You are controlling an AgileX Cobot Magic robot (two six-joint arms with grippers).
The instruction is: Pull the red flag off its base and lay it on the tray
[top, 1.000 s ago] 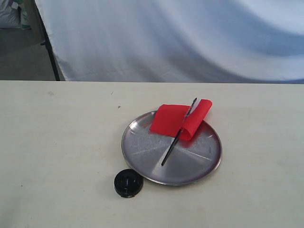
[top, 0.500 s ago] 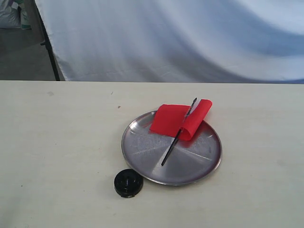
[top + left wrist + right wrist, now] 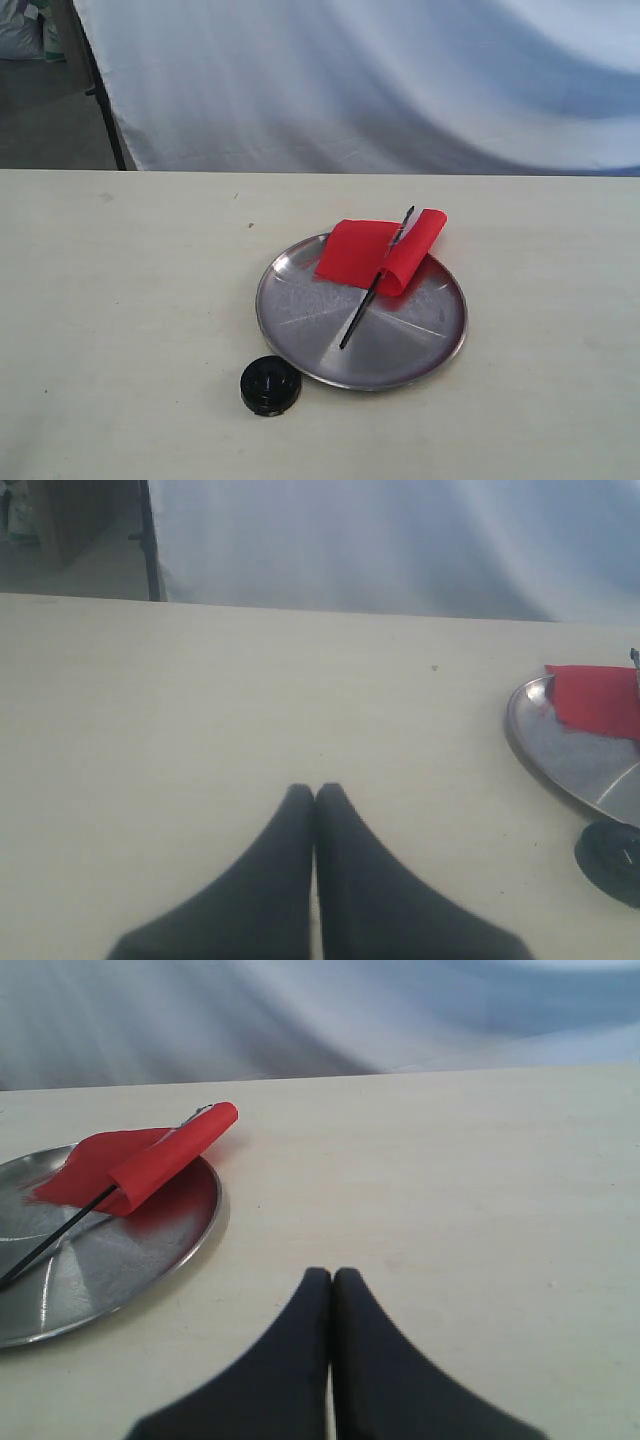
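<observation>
The red flag [image 3: 375,252] lies on the silver tray [image 3: 300,330], its cloth partly rolled and its thin black pole [image 3: 362,310] slanting across the plate. The black round base [image 3: 270,385] sits on the table just off the tray's near left rim, with nothing in it. Neither arm shows in the exterior view. My left gripper [image 3: 315,790] is shut and holds nothing, well away from the tray [image 3: 570,760] and base [image 3: 612,858]. My right gripper [image 3: 332,1275] is shut too, beside the tray [image 3: 150,1250] and flag [image 3: 150,1165].
A pale table [image 3: 120,300] carries everything. A white cloth backdrop [image 3: 380,80] hangs behind its far edge, with a dark stand leg [image 3: 105,100] at the back left.
</observation>
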